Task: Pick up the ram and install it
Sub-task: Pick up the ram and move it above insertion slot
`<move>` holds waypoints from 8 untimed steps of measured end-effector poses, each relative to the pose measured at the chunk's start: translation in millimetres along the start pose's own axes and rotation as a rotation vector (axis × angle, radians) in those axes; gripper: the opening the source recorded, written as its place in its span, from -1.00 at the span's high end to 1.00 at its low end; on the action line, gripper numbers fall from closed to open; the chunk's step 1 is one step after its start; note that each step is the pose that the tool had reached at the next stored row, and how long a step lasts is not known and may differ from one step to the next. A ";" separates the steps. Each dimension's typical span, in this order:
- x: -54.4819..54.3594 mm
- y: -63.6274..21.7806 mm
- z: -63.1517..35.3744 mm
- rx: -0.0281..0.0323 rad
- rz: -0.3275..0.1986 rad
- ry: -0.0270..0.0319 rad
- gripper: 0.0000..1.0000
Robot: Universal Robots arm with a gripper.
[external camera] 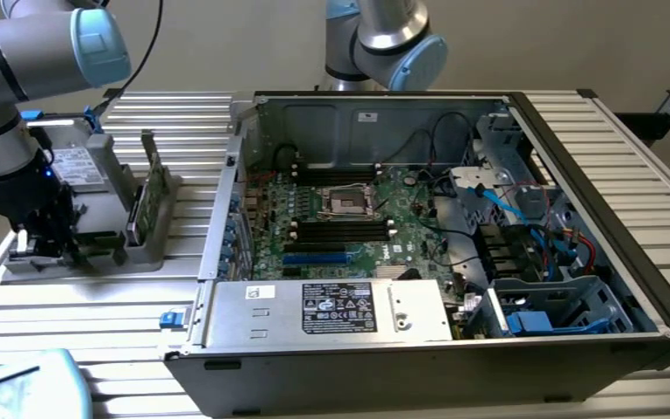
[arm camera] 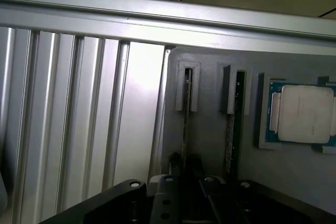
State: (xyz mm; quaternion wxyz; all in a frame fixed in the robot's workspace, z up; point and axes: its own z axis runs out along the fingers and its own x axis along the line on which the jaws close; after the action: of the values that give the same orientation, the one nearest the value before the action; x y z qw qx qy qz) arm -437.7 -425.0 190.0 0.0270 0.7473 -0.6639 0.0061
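Ram (arm camera: 185, 124) on edge in grey holder (arm camera: 210, 129) slot, CPU chip (arm camera: 307, 114) nr it; my jaws astride ram, can't tell if pinching.

**Two cameras: one high and wide, one close on the wrist**

The exterior view stands off above the table (external camera: 102, 323) and looks down at a slant over the open computer case (external camera: 347, 122), with the grey parts holder (external camera: 154, 249) at the exterior view's left. The wrist view sits just behind the gripper (arm camera: 189, 200), facing down at close range onto that holder's slots and the processor chip (arm camera: 306, 114). Both views share the holder and the table's slats beside it.
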 end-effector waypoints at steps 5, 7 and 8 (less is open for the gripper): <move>0.0 0.0 0.0 -0.0001 0.000 0.0003 0.73; 0.0 0.0 0.0 0.0000 0.000 0.0003 0.73; 0.0 0.0 0.0 -0.0001 0.000 0.0003 0.73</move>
State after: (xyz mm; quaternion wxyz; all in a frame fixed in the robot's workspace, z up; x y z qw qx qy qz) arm -437.8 -424.9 190.0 0.0272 0.7473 -0.6639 0.0062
